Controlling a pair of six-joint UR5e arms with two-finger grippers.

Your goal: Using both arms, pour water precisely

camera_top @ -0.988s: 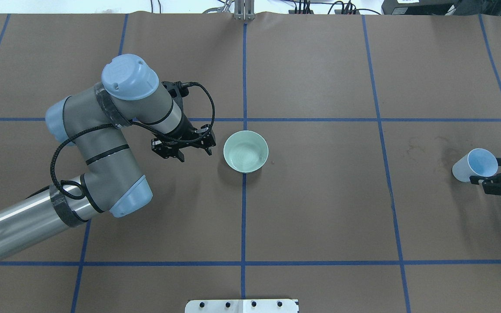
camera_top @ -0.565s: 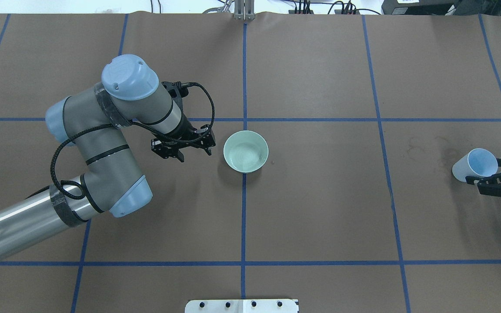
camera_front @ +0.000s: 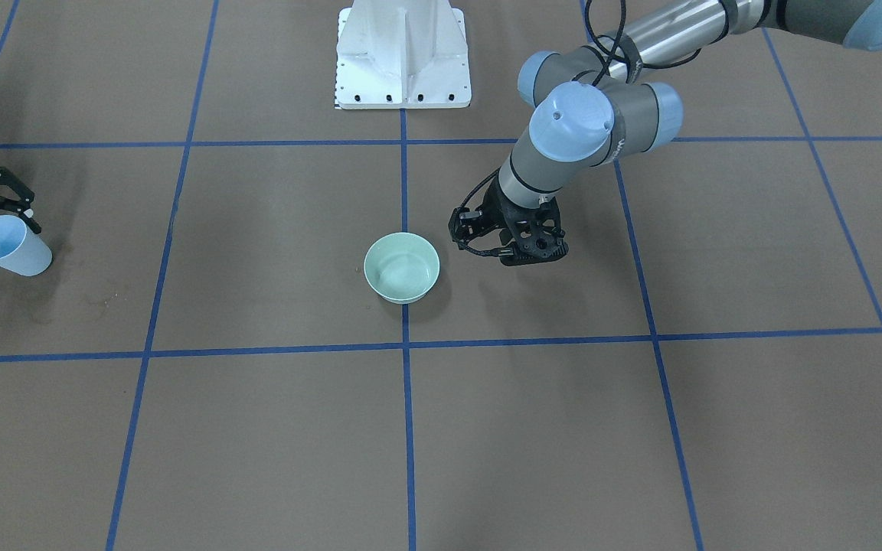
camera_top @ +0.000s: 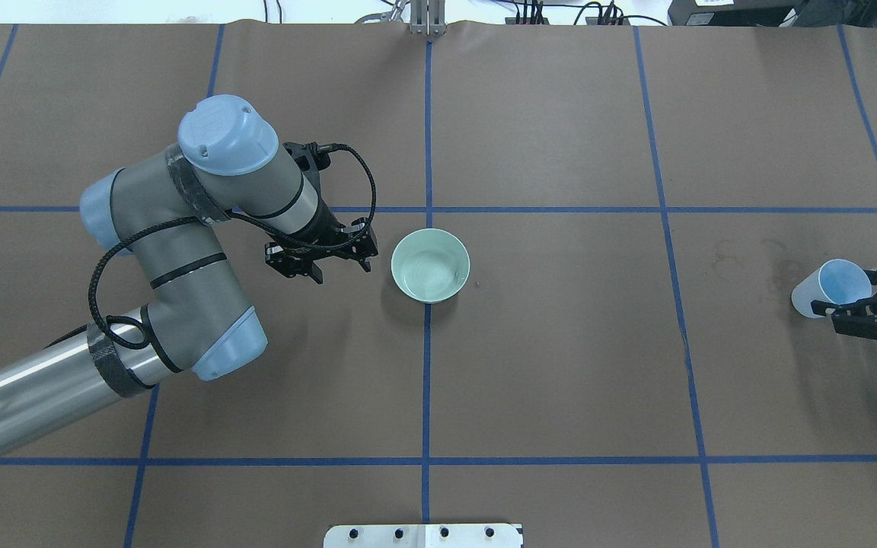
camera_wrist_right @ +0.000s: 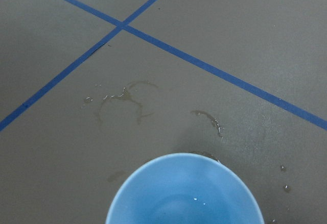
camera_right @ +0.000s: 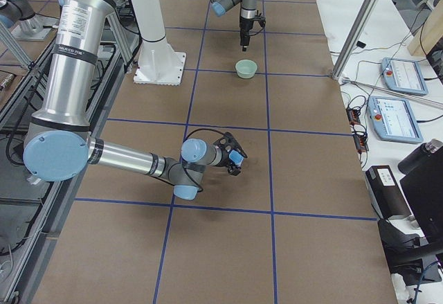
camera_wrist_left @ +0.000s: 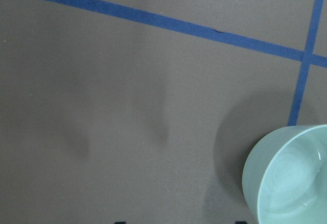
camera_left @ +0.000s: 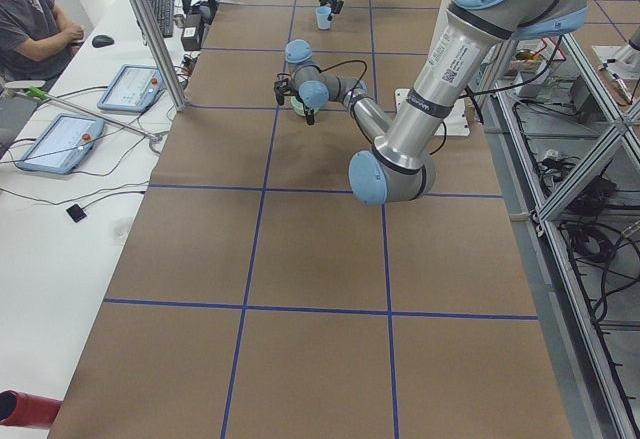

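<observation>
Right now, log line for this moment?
left gripper: open, beside bowl | right gripper: shut on cup | water: glints in cup

The left arm (camera_top: 180, 251) reaches in with its elbow folded and its wrist turned downward. Its left gripper (camera_top: 322, 260) hangs low, fingers spread apart and empty. The right gripper (camera_top: 857, 306) is out at the far right edge, fingers clasped on a pale blue cup (camera_top: 827, 291).
</observation>
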